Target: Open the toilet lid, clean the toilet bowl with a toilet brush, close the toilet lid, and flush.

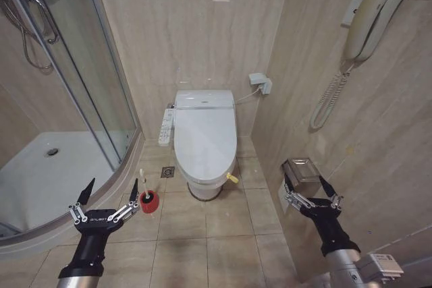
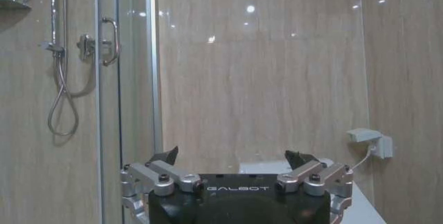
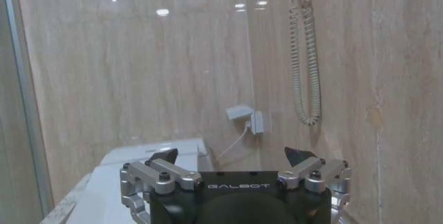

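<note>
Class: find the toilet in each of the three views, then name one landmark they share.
Head view: toilet at centre, against the back wall.
Left wrist view: toilet, a white sliver behind the left end effector.
Right wrist view: toilet behind the right end effector.
Shared landmark: wall socket.

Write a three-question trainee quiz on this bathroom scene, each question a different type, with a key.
1. True or false: the toilet lid is down.
2. Multiple choice: the toilet brush stands in a red holder that is A) on the floor at the toilet's left, B) inside the shower tray, C) on the lid.
3. Fill in: the left gripper and right gripper both have their fingers ____ and hold nothing.

Key: 1 true; 2 A; 3 open.
</note>
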Robot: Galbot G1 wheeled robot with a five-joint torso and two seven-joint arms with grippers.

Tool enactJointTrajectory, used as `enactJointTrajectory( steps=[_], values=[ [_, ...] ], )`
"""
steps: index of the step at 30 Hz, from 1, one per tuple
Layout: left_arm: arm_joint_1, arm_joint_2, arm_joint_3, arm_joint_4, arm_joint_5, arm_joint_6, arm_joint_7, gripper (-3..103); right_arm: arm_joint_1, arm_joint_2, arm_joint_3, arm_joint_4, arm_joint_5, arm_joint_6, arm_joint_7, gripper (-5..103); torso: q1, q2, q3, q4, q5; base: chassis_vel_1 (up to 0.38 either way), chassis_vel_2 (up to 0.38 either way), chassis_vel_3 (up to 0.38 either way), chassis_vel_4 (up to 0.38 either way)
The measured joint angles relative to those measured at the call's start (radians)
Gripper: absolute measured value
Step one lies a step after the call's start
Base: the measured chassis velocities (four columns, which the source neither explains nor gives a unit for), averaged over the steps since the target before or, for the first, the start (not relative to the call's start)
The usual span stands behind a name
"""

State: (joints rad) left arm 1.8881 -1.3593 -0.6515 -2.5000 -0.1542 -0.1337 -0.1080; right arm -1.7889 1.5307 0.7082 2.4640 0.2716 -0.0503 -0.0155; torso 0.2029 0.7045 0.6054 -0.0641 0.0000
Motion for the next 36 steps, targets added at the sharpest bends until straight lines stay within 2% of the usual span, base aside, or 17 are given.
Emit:
enactJointTrajectory(
  steps=[7, 26, 36],
  values=[
    [0.000, 0.000, 0.000, 0.000, 0.000, 0.000, 0.000, 100, 0.002, -0.002, -0.003, -0.007, 0.035, 0.023, -0.024, 100, 0.000, 0.000, 0.000, 0.0000, 0.0000, 0.000, 0.000, 0.000, 0.000],
    [0.000, 0.000, 0.000, 0.000, 0.000, 0.000, 0.000, 100, 0.013, -0.011, -0.005, -0.010, 0.059, 0.009, -0.081, 100, 0.000, 0.000, 0.000, 0.0001, 0.0000, -0.006, 0.007, 0.009, -0.006],
    [0.000, 0.000, 0.000, 0.000, 0.000, 0.000, 0.000, 100, 0.012, -0.007, -0.009, -0.013, 0.057, 0.019, -0.090, 100, 0.000, 0.000, 0.000, 0.0000, -0.0002, -0.164, 0.149, 0.157, -0.161]
  ],
)
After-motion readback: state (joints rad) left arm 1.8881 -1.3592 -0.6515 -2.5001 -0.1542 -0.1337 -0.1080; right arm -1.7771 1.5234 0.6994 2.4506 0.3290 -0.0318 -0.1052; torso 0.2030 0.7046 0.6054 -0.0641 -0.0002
